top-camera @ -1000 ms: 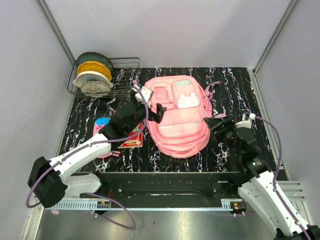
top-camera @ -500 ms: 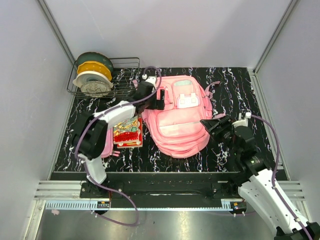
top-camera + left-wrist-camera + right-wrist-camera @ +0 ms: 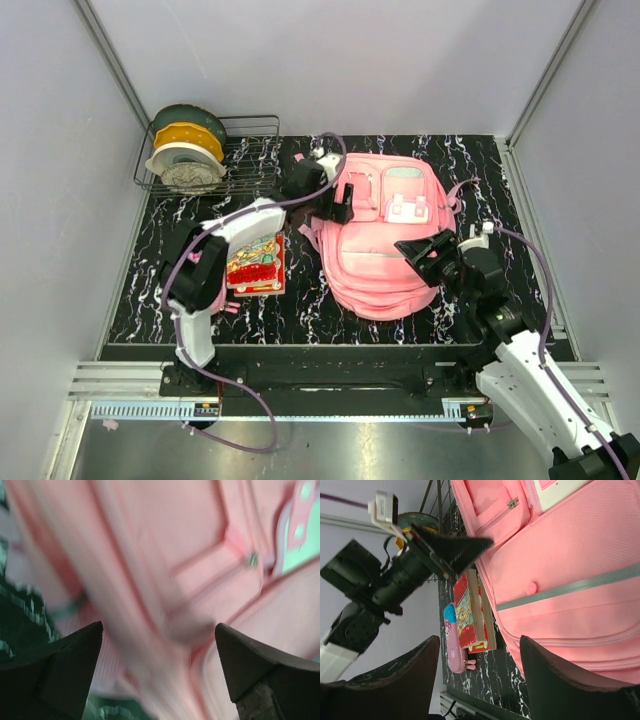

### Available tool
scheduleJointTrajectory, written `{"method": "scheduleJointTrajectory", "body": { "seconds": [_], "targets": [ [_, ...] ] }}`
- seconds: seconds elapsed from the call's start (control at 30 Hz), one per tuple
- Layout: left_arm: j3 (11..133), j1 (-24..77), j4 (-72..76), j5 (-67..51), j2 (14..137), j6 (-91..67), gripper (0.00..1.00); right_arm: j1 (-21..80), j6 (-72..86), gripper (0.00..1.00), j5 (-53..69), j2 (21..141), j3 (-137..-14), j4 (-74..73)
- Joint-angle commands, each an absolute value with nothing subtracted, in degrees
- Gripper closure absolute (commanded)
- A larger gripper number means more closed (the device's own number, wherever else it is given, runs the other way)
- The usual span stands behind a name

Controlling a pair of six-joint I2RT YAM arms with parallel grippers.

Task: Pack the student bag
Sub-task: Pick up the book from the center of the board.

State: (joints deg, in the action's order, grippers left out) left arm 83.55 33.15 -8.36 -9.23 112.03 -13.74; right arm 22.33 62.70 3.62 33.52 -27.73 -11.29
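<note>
Looking along the right gripper [image 3: 479, 647], its two dark fingers [image 3: 385, 680] stand well apart at the bottom, black marbled table [image 3: 487, 690] showing between them. The student bag [image 3: 560, 545] fills the right side, pink, with a pale grey stripe [image 3: 580, 585] across it and a small zip pull [image 3: 511, 502] on a pocket near the top. A corner of the white clasp patch [image 3: 560, 492] shows up there too. The left arm [image 3: 375, 590] reaches in from the left, one wedge-shaped finger [image 3: 452, 545] pointing at the bag's edge; contact, I can't tell. Just beside the bag lies a red book [image 3: 467, 612], and a pink-and-blue pencil case [image 3: 452, 640] on its far side. A wire rack [image 3: 437, 500] is behind.
</note>
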Motion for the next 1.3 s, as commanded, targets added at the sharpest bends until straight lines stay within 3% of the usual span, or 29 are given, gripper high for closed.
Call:
{"method": "scheduleJointTrajectory", "body": {
  "seconds": [0.0,0.2,0.37,0.8,0.9,1.1,1.27],
  "targets": [
    [70.3,31.5,-2.5,-4.6,95.2,-15.6,0.01,22.2,60.1,0.29,8.3,35.9,-28.6,-5.8],
    [58.6,28.4,-1.9,4.9,78.6,-14.8,0.01,22.4,57.9,0.29,12.1,41.0,-28.3,-2.1],
    [53.5,24.1,-4.3,13.2,73.1,-16.2,0.01,23.5,55.5,0.29,15.6,48.4,-31.6,-0.5],
    [56.1,8.7,-11.6,5.1,87.0,-16.6,0.01,40.2,51.5,0.29,9.7,67.7,-41.2,7.5],
    [54.5,6.5,-9.0,2.0,88.7,-16.6,0.01,40.8,50.5,0.28,16.2,73.7,-43.0,13.3],
    [50.4,5.5,-1.5,-3.2,88.6,-17.8,0.01,43.2,49.6,0.28,13.6,84.6,-49.6,13.9],
    [53.8,4.6,-4.8,-6.4,94.0,-16.7,0.01,43.5,50.3,0.28,16.7,93.3,-53.7,18.3]
  ]
}}
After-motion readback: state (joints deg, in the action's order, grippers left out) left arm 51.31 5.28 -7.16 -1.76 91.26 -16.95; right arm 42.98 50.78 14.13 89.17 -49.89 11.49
